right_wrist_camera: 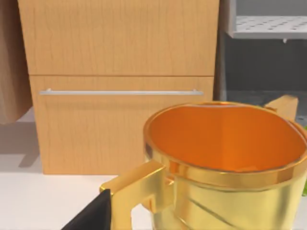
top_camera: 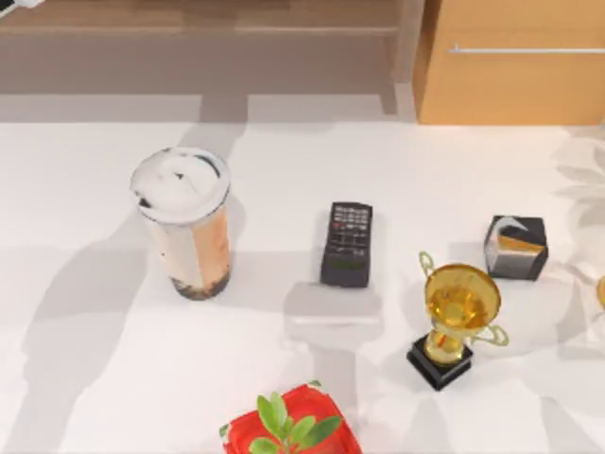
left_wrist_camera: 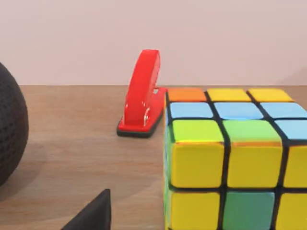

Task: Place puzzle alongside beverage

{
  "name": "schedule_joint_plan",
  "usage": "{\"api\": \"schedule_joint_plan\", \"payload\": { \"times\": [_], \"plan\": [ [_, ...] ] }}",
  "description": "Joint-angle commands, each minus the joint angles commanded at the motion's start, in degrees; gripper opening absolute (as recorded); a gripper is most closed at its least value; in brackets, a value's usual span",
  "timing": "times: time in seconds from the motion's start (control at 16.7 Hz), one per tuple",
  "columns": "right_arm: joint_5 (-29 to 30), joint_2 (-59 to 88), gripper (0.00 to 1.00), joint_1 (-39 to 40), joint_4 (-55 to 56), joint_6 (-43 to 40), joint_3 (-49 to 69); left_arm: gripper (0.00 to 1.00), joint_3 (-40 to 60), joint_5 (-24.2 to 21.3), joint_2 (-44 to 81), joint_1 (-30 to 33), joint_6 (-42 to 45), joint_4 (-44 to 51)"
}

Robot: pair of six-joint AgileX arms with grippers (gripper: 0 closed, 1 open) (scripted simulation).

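Note:
The puzzle [left_wrist_camera: 230, 158], a cube of yellow, green, orange and blue squares, rests on a wooden surface [left_wrist_camera: 72, 158] very close in the left wrist view. A dark part of my left gripper [left_wrist_camera: 93, 215] juts in beside it, apart from it. The beverage [top_camera: 184, 227], a tall clear cup of peach-and-cream tea with a white foamy top and dark pearls, stands upright on the white table's [top_camera: 95, 378] left side. In the right wrist view a dark part of my right gripper [right_wrist_camera: 93, 215] sits just beside the gold trophy [right_wrist_camera: 225, 163].
A black remote [top_camera: 347, 243] lies mid-table. The gold trophy [top_camera: 457, 317] and a dark cube [top_camera: 516, 247] stand at the right, a red pot with a plant [top_camera: 291, 430] at the front edge. A red stapler [left_wrist_camera: 142, 96] and dark mesh object [left_wrist_camera: 9, 124] share the wooden surface.

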State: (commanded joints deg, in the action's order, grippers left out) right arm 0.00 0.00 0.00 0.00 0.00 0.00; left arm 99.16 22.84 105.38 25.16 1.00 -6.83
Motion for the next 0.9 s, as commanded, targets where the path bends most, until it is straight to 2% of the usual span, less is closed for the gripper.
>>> {"api": "schedule_joint_plan", "payload": {
  "times": [0.3,0.6,0.9],
  "plan": [
    [0.0,0.0,1.0,0.0,0.0,0.0,0.0,1.0,8.44,-1.47,7.91,-1.36,-0.05,0.56],
    [0.0,0.0,1.0,0.0,0.0,0.0,0.0,1.0,8.86,-1.51,8.43,-1.41,-0.09,0.68],
    [0.0,0.0,1.0,0.0,0.0,0.0,0.0,0.62,8.86,-1.51,8.43,-1.41,-0.09,0.68]
  ]
}}
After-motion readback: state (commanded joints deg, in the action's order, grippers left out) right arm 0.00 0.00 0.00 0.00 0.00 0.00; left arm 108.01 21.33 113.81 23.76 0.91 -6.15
